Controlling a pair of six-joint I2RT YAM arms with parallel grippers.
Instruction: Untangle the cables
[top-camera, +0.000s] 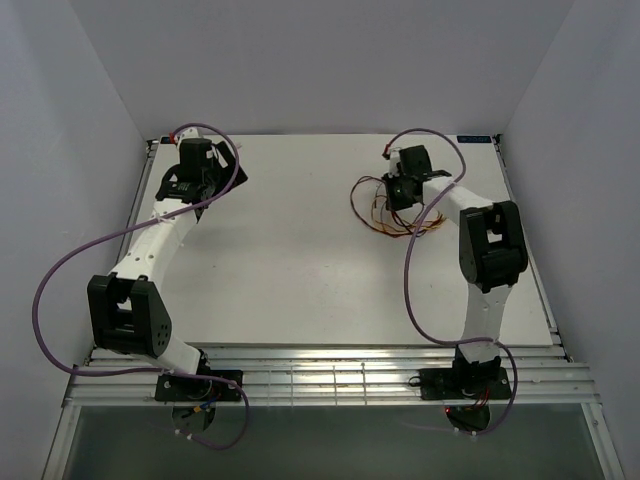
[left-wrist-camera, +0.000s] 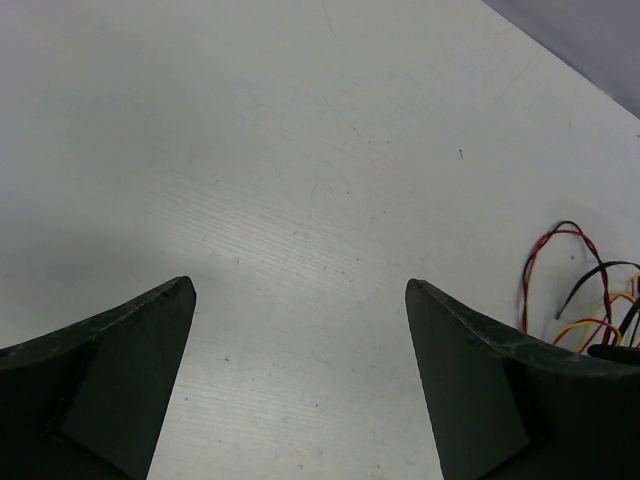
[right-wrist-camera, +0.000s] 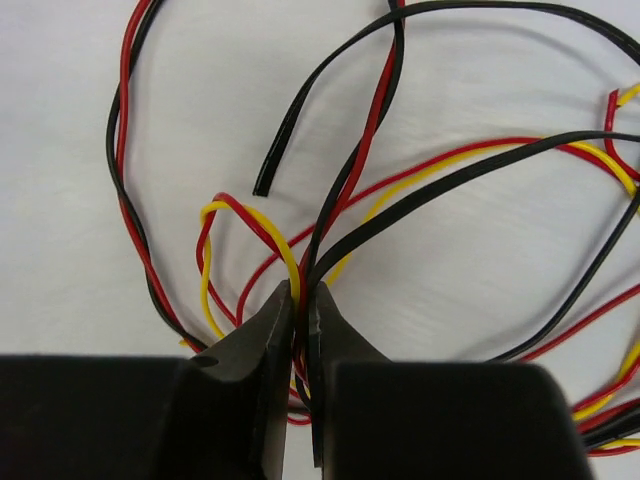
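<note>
Left to right across the tabletop (top-camera: 300, 260). At far left I am reading the left gripper (left-wrist-camera: 300, 285) as fully released, its jaws spread wide over bare surface with nothing between them. The cables (top-camera: 385, 215) are lying well apart from it, off to its right (its wrist view is catching only a few loops at the right edge).

At right, the right gripper (right-wrist-camera: 303, 290) is sitting directly on the bundle, so the right arm is much the nearer. Its jaws are clenched on several strands, grasping the cables at the knot-like crossing where red, yellow and black runs are converging.

From that pinch the strands are fanning away ahead of the fingertips, then sweeping off rightward. That is the axis I am judging any coming pull to turn on: drawing back along it should tension the crossing, not slip it.

The cables are showing as thin, limp, insulated wires in red, yellow and black. They are looping and overlapping flat on the white surface, with a loose black end (right-wrist-camera: 262, 188) lying free just beyond the jaws, to their left.
</note>
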